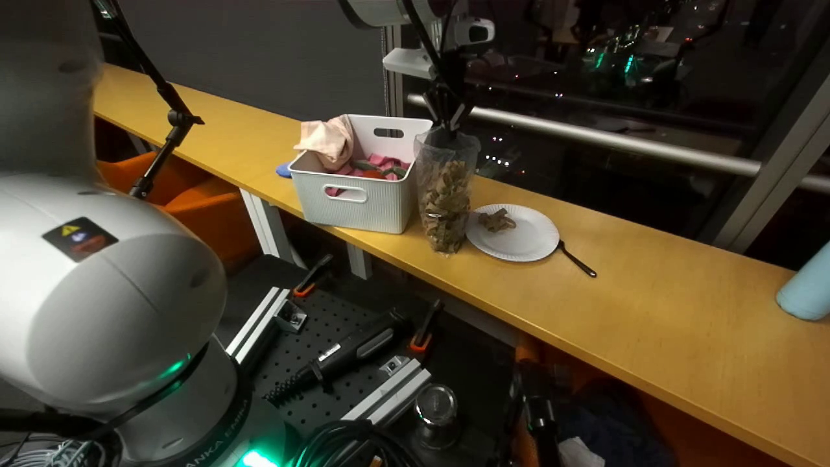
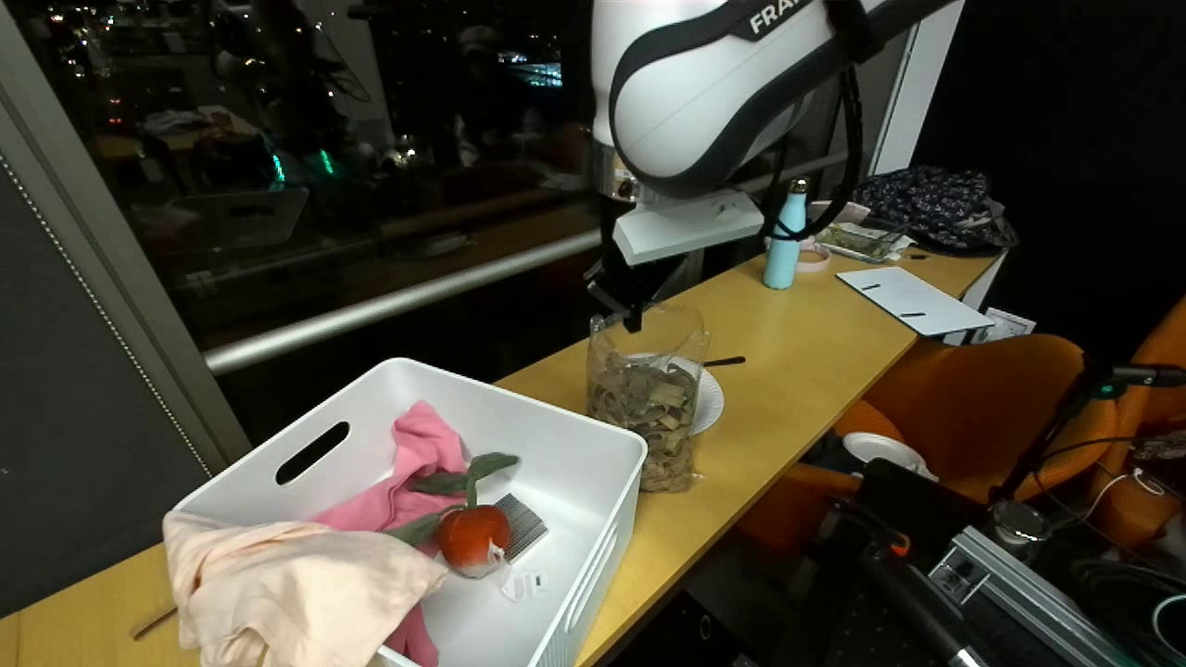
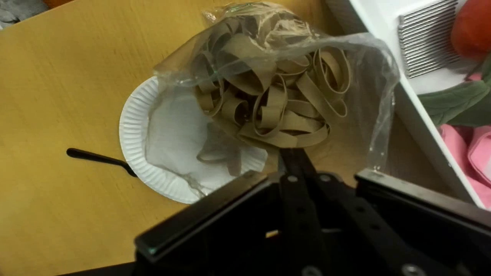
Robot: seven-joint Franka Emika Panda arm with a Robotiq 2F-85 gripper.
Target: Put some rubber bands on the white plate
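Note:
A clear bag (image 1: 425,146) full of tan rubber bands (image 1: 447,194) stands upright with its mouth open; its bands show in the wrist view (image 3: 268,111) and in an exterior view (image 2: 653,408). The white plate (image 1: 535,237) lies beside the bag, with a small heap of bands (image 1: 497,220) on it. The plate also shows behind the bag (image 2: 712,403) and partly through the plastic (image 3: 138,128). My gripper (image 1: 447,128) points down into the bag's mouth, above the bands. Its fingertips (image 3: 293,151) are together, with no band visible between them; it also appears at the mouth (image 2: 633,320).
A white basket (image 1: 356,201) with pink cloth, an orange fruit-like item (image 2: 473,535) and leaves stands right beside the bag. A black utensil (image 1: 577,258) lies by the plate. A light blue bottle (image 2: 783,250) stands farther along the table. The window is behind.

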